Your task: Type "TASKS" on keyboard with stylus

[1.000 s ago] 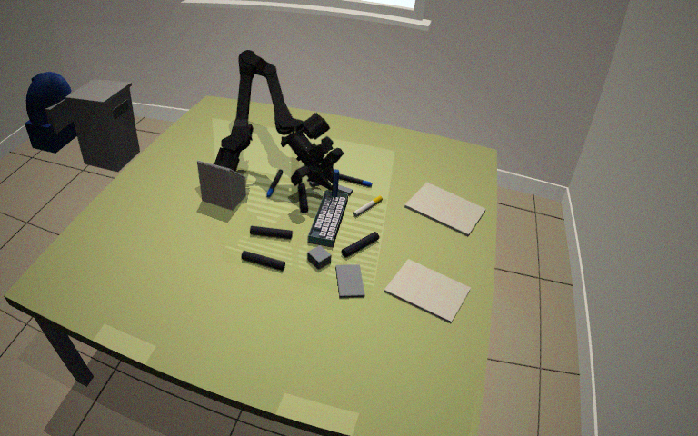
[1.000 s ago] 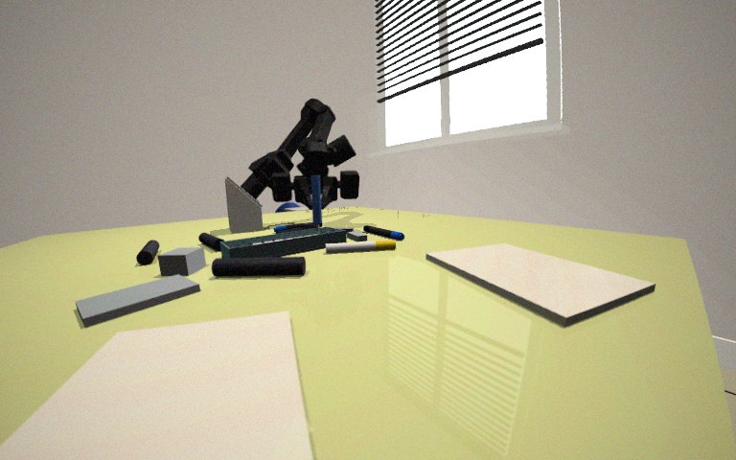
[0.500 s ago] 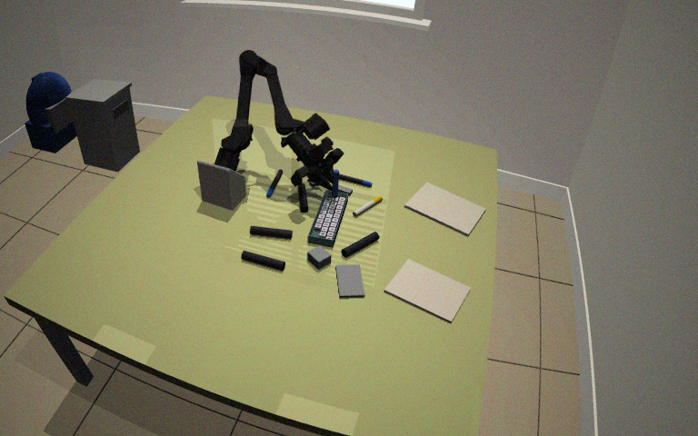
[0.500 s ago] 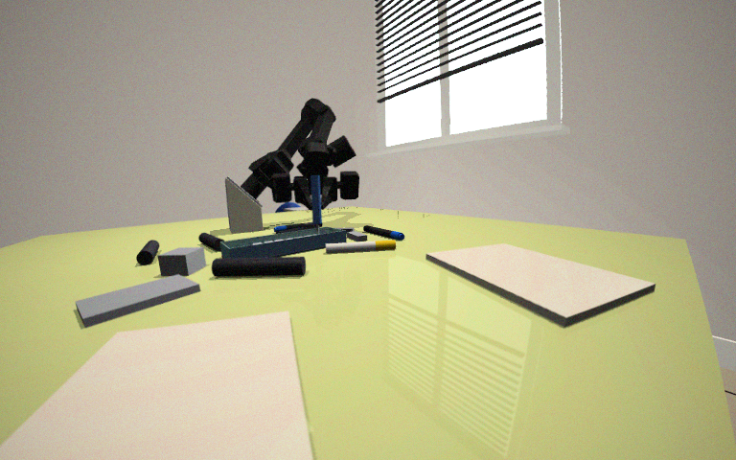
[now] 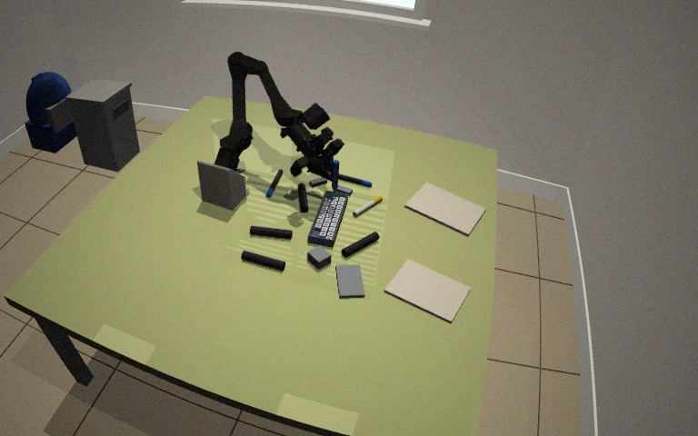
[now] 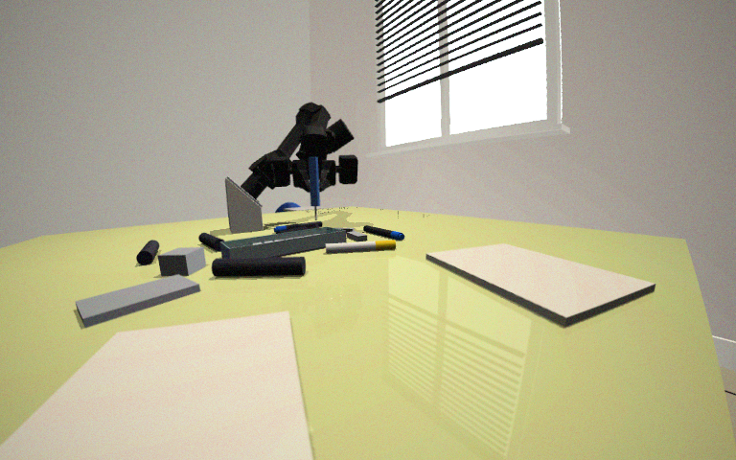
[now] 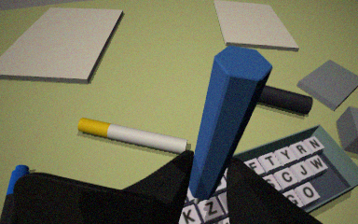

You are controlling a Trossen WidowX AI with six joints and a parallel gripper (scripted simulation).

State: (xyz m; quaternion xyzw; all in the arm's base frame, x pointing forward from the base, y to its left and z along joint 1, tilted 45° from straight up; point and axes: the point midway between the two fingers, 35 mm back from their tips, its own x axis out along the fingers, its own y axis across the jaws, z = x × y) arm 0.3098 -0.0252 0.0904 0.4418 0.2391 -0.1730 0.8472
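Observation:
My gripper is shut on a blue hexagonal stylus and holds it upright, tip down. The tip hangs a little above the end of the keyboard nearest the arm. The keyboard is a dark green tray with white lettered keys and lies flat on the table. In the wrist view the keys K and Z show beside the stylus's lower end; the tip itself is hidden by my fingers.
Around the keyboard lie a white marker with a yellow cap, two blue-capped markers, several black cylinders, a grey block and a grey slab. Two beige boards lie to the right. A grey wedge stands by the arm's base.

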